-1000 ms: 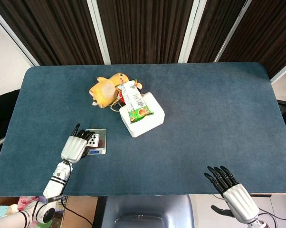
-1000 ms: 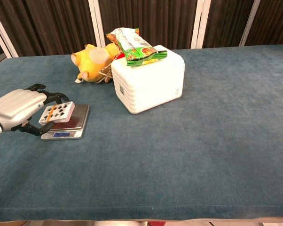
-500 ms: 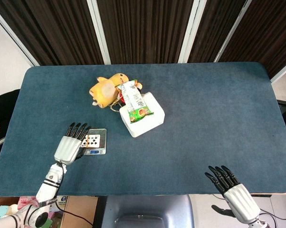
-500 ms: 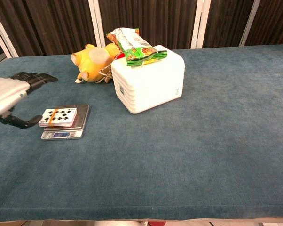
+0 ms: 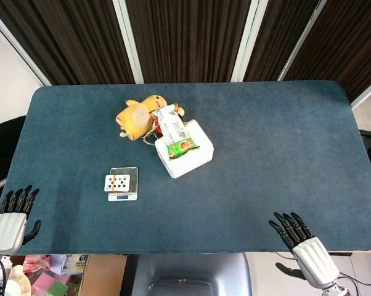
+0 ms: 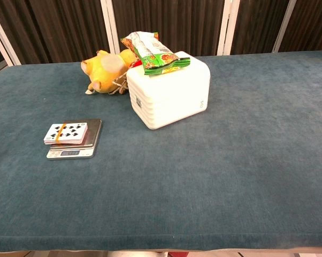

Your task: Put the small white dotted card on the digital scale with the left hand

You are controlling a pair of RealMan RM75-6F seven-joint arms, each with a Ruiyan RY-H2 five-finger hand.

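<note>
The small white dotted card (image 5: 117, 182) (image 6: 66, 133), banded in orange, lies flat on the silver digital scale (image 5: 130, 174) (image 6: 94, 133), overhanging its left side. Nothing touches it. My left hand (image 5: 12, 221) is at the table's front left corner, far from the scale, open with fingers spread. My right hand (image 5: 301, 240) is at the front right edge, open and empty. Neither hand shows in the chest view.
A white box (image 5: 195, 154) (image 6: 171, 93) stands mid-table with a green snack bag (image 5: 175, 133) (image 6: 150, 51) on top. A yellow plush toy (image 5: 138, 115) (image 6: 103, 68) lies behind it to the left. The blue table (image 5: 284, 160) stretches right.
My left hand let go of the card, leaving it on the scale, and drew back to the front left corner. The right hand barely moved.
</note>
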